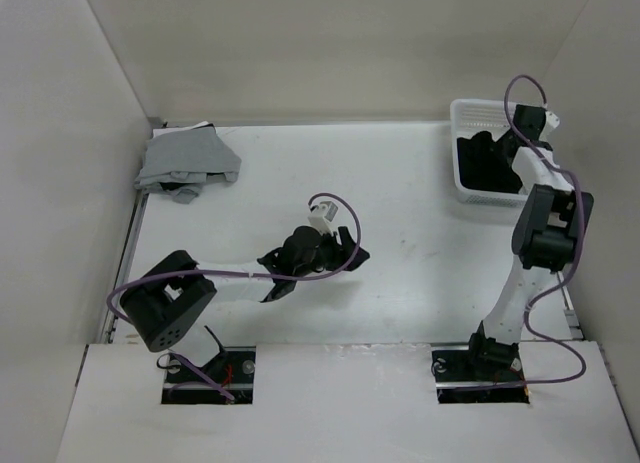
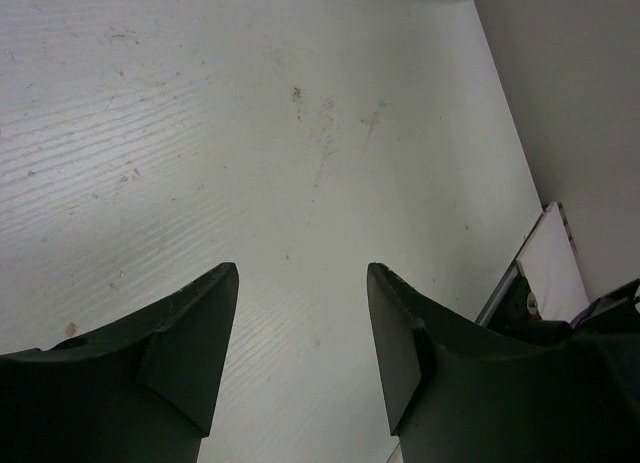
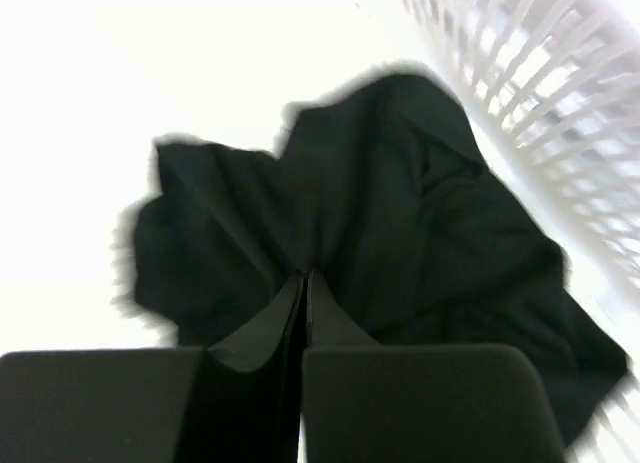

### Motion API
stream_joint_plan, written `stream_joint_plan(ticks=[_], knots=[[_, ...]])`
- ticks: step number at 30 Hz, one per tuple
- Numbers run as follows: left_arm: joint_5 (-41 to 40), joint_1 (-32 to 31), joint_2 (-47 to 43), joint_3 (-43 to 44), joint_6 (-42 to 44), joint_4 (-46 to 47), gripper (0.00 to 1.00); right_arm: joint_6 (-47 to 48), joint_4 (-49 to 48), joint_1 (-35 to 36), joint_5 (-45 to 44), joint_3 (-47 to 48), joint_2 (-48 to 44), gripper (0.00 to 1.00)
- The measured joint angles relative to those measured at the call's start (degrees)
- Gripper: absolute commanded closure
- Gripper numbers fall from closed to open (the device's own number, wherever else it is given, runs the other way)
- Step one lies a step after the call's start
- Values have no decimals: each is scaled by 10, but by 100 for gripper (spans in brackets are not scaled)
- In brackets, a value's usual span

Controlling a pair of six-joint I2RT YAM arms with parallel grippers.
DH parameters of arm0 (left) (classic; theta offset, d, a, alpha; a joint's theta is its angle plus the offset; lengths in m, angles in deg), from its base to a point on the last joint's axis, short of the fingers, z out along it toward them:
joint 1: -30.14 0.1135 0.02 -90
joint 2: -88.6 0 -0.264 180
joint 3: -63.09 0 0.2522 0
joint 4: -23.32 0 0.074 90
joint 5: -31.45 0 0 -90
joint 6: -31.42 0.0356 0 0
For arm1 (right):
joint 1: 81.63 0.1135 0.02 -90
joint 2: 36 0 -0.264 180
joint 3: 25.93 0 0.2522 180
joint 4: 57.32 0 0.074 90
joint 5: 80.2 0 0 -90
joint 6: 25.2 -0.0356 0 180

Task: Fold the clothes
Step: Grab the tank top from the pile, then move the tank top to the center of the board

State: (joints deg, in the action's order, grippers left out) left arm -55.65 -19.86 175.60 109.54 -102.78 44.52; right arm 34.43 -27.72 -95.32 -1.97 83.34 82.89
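White table (image 1: 400, 183), scuffed. Grey clothes (image 1: 185, 158) heaped at far left corner; white basket (image 1: 456, 158) set far right.

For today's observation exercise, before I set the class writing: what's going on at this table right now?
The right gripper is down in the white basket at the far right. It is shut on the black garment and seems to be pinching a fold. The left gripper hangs open over the bare table, holding nothing. A grey garment lies in the far left corner.

Black garment (image 3: 400, 233) crumpled in white basket (image 3: 560, 103), at right gripper (image 3: 305, 278) tips. Grey garment (image 1: 185, 155) heaped, well apart from left gripper (image 2: 300, 273).
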Motion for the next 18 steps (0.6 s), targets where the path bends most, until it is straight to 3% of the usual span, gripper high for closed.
stream_joint_plan(ticks=[6, 11, 14, 18], knots=[[-1, 13, -14, 0, -8, -6, 45, -2, -99, 73, -49, -111, -280, 100], [-29, 35, -85, -9, -14, -14, 42, 16, -181, 206, -61, -151, -491, 100], [-68, 63, -160, -29, -22, -32, 40, 52, -201, 334, -66, -149, -591, 100], [-122, 91, -238, -51, -30, -68, 39, 112, -201, 501, -66, -125, -646, 100]])
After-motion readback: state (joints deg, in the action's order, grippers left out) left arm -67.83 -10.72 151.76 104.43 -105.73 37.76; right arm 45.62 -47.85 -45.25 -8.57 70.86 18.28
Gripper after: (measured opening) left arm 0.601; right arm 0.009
